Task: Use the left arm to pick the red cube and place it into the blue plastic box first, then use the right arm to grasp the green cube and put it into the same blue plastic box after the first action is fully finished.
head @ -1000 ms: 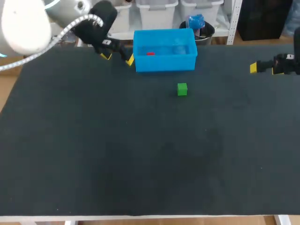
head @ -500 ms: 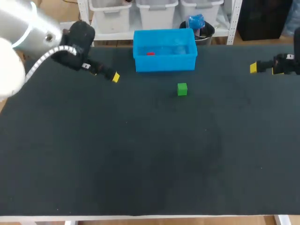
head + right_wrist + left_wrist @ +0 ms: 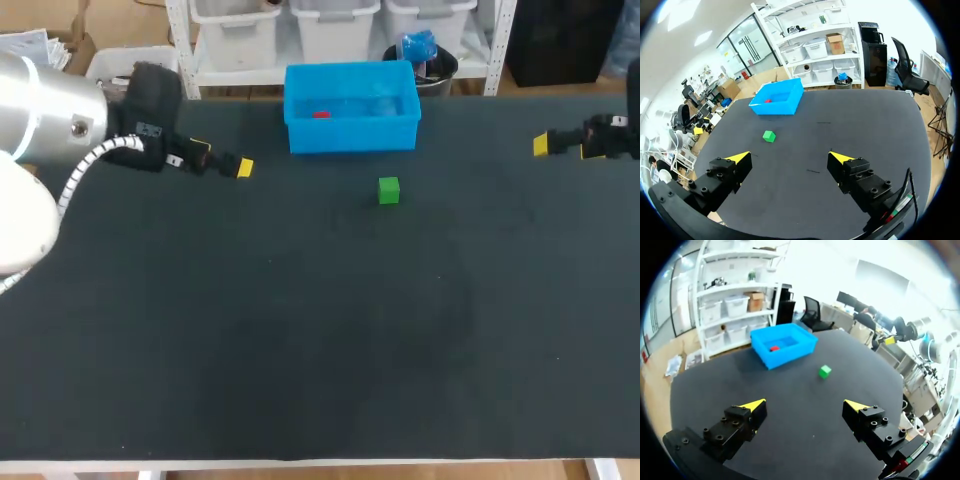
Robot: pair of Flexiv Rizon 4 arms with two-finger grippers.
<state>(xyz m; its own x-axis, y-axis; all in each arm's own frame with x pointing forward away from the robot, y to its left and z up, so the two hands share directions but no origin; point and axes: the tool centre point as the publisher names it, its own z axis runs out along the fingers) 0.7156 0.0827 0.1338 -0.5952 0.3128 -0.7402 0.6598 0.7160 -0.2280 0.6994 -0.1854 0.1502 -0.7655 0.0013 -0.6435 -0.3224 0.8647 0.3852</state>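
Observation:
The red cube (image 3: 320,114) lies inside the blue plastic box (image 3: 352,133) at the table's far edge; the left wrist view also shows the red cube (image 3: 774,348) in the blue box (image 3: 782,345). The green cube (image 3: 389,190) sits on the black mat just in front of the box, and shows as a green cube (image 3: 769,135) ahead of my right gripper (image 3: 789,156). My left gripper (image 3: 222,158) hovers open and empty at the far left, well left of the box. My right gripper (image 3: 545,144) stays open and empty at the far right edge.
The black mat (image 3: 320,330) covers the whole table. Its near half holds nothing but bare mat.
My left arm has drawn back leftward from beside the blue box to the table's far left. The right arm, both cubes and the box have not moved.

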